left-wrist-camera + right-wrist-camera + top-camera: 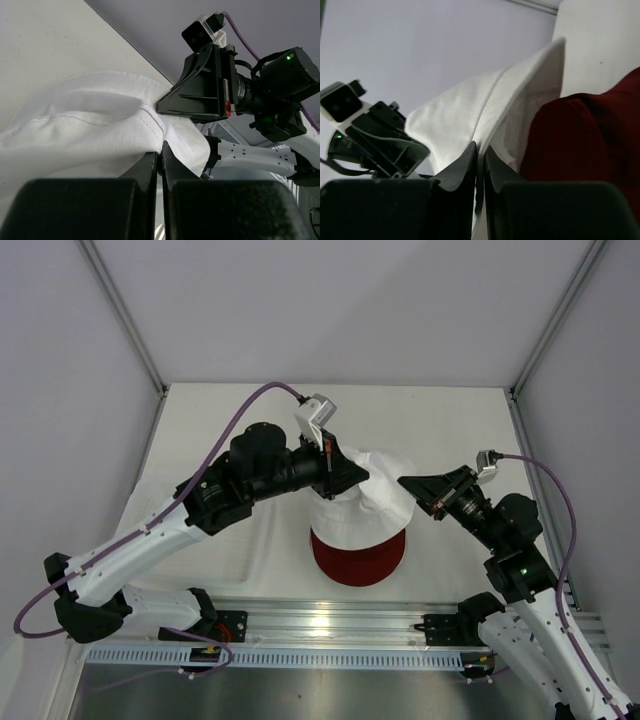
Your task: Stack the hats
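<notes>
A white hat (370,502) hangs stretched between my two grippers, its lower part draped over a dark red hat (358,560) that sits on the table. My left gripper (355,472) is shut on the white hat's left brim; in the left wrist view the cloth (90,130) is pinched between the jaws of the left gripper (160,152). My right gripper (408,483) is shut on the opposite brim. The right wrist view shows the white cloth (470,115) caught in the right gripper (480,147), with the dark red hat (585,140) just to its right.
The table (220,420) is white, with enclosure posts at its back corners. A metal rail (330,625) carrying both arm bases runs along the near edge. The two gripper tips stand close together over the hats.
</notes>
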Available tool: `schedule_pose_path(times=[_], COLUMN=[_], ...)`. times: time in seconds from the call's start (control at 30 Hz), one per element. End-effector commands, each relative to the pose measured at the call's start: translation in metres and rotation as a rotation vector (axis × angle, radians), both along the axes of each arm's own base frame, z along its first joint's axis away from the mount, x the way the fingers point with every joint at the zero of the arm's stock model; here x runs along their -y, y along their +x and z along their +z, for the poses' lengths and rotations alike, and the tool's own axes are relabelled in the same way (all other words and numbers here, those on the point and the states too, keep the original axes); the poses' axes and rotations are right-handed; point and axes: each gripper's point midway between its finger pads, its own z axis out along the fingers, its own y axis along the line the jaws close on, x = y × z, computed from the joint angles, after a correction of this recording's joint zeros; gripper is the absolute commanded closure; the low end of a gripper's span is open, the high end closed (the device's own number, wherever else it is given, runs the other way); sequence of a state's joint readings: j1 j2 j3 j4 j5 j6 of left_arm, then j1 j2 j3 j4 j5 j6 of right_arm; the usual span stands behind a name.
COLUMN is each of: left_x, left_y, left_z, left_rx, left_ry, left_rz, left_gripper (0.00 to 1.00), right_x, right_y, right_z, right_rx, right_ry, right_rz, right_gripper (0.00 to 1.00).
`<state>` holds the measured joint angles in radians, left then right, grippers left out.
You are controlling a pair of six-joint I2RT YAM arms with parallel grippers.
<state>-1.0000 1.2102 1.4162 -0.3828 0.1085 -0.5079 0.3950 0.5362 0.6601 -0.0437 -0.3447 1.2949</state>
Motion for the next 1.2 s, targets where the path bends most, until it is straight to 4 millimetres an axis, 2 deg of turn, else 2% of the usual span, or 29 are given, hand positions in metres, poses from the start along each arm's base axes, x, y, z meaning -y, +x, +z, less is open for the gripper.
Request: schedule_pose_path(times=[0.0,0.07,0.17,0.37,0.53,0.67,0.73,0.77,0.8,0.83,0.87,0.93,1.0,1.07,1.13,1.17], left_x=[0.002,0.001,0.000,0.001,0.004,0.007,0.009,0.008,0.007,0.006,0.001,-0.009,-0.023,-0.043,-0.060,-0.073], left_y=[-0.010,-0.012,-0.013,-0.019,-0.023,-0.023,-0.022,-0.023,-0.022,-0.021,-0.021,-0.015,-0.016,-0.014,-0.009,0.000], left_z=[0.007,0.002,-0.012,-0.028,-0.034,-0.042,-0.046,-0.051,-0.048,-0.050,-0.050,-0.046,-0.031,-0.024,-0.019,-0.040], left_rx=[0.005,0.000,-0.015,-0.033,-0.028,-0.036,-0.045,-0.052,-0.048,-0.048,-0.052,-0.049,-0.031,-0.033,-0.071,-0.094], left_ry=[-0.041,-0.028,0.013,0.068,0.091,0.118,0.132,0.150,0.153,0.164,0.175,0.162,0.095,0.035,-0.023,-0.003], left_rz=[-0.029,-0.029,-0.019,-0.026,-0.028,-0.028,-0.033,-0.035,-0.030,-0.022,-0.009,0.056,0.095,0.177,0.269,0.365], left_gripper=[0.99,0.99,0.99,0.99,0.99,0.99,0.96,0.90,0.77,0.71,0.57,0.38,0.17,0.06,0.03,0.02], right_x=[0.001,0.004,0.015,0.030,0.038,0.048,0.051,0.054,0.055,0.056,0.056,0.057,0.055,0.054,0.052,0.053], right_y=[0.010,0.010,0.008,-0.011,-0.024,-0.027,-0.028,-0.027,-0.027,-0.027,-0.026,-0.025,-0.024,-0.023,-0.022,-0.022], right_z=[-0.027,-0.049,-0.066,-0.077,-0.107,-0.122,-0.129,-0.131,-0.133,-0.138,-0.140,-0.146,-0.148,-0.147,-0.144,-0.142], right_rx=[-0.028,-0.078,-0.084,-0.046,-0.125,-0.167,-0.189,-0.195,-0.200,-0.212,-0.217,-0.228,-0.230,-0.226,-0.212,-0.204], right_ry=[-0.104,-0.158,-0.235,-0.352,-0.395,-0.401,-0.403,-0.405,-0.409,-0.419,-0.424,-0.430,-0.424,-0.412,-0.403,-0.401], right_rz=[-0.031,-0.043,-0.092,-0.108,-0.107,-0.150,-0.169,-0.184,-0.190,-0.192,-0.197,-0.198,-0.195,-0.191,-0.189,-0.193], right_gripper=[0.93,0.99,1.00,1.00,1.00,1.00,1.00,1.00,1.00,1.00,1.00,1.00,1.00,1.00,1.00,1.00])
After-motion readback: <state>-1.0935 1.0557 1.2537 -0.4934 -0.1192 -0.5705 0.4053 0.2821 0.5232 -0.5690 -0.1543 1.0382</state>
